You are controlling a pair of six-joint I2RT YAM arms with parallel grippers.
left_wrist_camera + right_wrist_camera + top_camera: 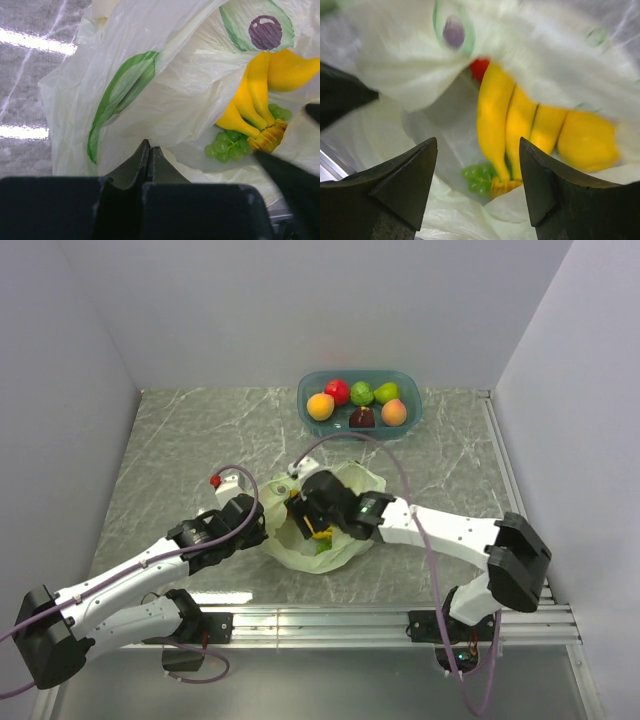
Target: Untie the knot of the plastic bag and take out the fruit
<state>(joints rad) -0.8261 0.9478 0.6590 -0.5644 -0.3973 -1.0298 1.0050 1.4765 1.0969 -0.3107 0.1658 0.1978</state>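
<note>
Grey marble table [180, 440], and near the middle of it the left gripper [149, 152] has its fingers pinched tight on a fold of the plastic bag [165, 100], at the bag's left side. On the right, the right gripper [477, 145] has fingers spread wide just over the bag's open mouth, with the banana bunch [515, 120] and green grapes [477, 179] lying between the fingertips, apparently untouched. Farther back, well apart, a teal bowl [335, 423] holds other fruit.
</note>
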